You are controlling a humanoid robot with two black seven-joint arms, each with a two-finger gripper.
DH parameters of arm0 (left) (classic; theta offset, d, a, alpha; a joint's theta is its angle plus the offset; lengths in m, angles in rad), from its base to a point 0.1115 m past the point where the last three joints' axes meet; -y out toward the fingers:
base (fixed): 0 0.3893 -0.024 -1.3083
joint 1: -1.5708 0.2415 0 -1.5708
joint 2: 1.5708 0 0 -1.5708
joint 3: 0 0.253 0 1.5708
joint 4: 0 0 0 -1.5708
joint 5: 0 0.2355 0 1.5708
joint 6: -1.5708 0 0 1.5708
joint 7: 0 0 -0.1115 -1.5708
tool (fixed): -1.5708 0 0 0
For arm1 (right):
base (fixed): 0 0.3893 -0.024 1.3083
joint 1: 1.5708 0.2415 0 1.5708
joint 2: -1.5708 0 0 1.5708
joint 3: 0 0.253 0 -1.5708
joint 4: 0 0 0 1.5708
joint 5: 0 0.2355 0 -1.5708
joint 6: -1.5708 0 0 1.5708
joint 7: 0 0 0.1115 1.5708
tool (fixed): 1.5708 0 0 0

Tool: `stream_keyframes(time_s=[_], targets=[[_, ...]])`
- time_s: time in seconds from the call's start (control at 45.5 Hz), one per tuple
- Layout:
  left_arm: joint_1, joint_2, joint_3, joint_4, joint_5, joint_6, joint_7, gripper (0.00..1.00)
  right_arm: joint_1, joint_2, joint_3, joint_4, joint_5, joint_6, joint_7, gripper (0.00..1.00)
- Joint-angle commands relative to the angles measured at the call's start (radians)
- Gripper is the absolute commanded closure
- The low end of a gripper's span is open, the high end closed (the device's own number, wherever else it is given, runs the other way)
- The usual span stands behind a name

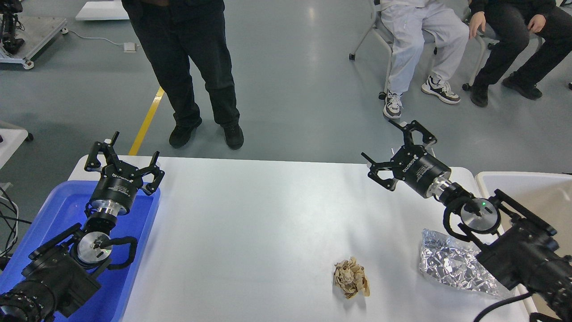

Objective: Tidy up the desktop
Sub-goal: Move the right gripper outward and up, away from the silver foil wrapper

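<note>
Both sets of jaws are spread wide and gripping nothing. From the head view, the left gripper (123, 152) hangs over the far end of the blue tray (143, 232), fingers splayed out to either side, pointing away toward the floor beyond the table. Its arm runs back along the tray to the lower left corner.

Over on the other side, the right gripper (397, 150) sits high near the far right edge of the desktop (250, 232), fingers fanned apart, tilted up and to the left. Its arm comes in from the lower right corner, with a small green light glowing on the wrist joint.

The desktop fills the middle of the view, white and glossy, with the blue tray at its left end and the beige bin (487, 183) just beside its right end. Two bits of litter lie on it toward the near right. A crumpled brown paper ball (351, 277) rests alone on bare white surface, well apart from both grippers. To its right lies a crinkled sheet of silver foil (451, 266), its right end tucked under the right arm.

Beyond the table, a person in black trousers (192, 67) stands on the grey floor, and two seated people (424, 40) show at upper right.
</note>
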Motion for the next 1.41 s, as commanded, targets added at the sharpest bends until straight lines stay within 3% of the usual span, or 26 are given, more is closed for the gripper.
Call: stream_keyframes(time_s=[0.0, 0.374, 0.593, 0.879, 1.099, 1.143, 1.253, 1.385], targets=[[0.0, 0.0, 0.0, 0.0, 0.001, 0.0, 0.0, 0.0, -0.06, -0.27, 0.0, 0.17, 0.0, 0.071, -0.001, 0.0], [0.0, 0.0, 0.0, 0.0, -0.001, 0.0, 0.0, 0.0, -0.218, -0.588, 0.018, 0.207, -0.122, 0.303, 0.012, 0.0], [0.0, 0.0, 0.0, 0.0, -0.001, 0.0, 0.0, 0.0, -0.294, -0.729, 0.02, 0.194, -0.231, 0.303, 0.023, 0.0], [0.0, 0.0, 0.0, 0.0, -0.001, 0.0, 0.0, 0.0, -0.292, -0.766, 0.026, 0.184, -0.536, 0.303, 0.141, 0.0], [0.0, 0.0, 0.0, 0.0, -0.001, 0.0, 0.0, 0.0, -0.286, -0.691, 0.041, 0.188, -0.872, 0.302, 0.224, 0.01], [0.0, 0.0, 0.0, 0.0, -0.001, 0.0, 0.0, 0.0, -0.283, -0.668, 0.033, 0.191, -0.973, 0.213, 0.25, 0.01], [0.0, 0.0, 0.0, 0.0, -0.001, 0.0, 0.0, 0.0, -0.283, -0.646, 0.017, 0.197, -1.121, 0.147, 0.324, 0.01], [0.0, 0.0, 0.0, 0.0, 0.001, 0.001, 0.0, 0.0, -0.284, -0.631, -0.038, 0.197, -1.247, -0.002, 0.367, 0.01]])
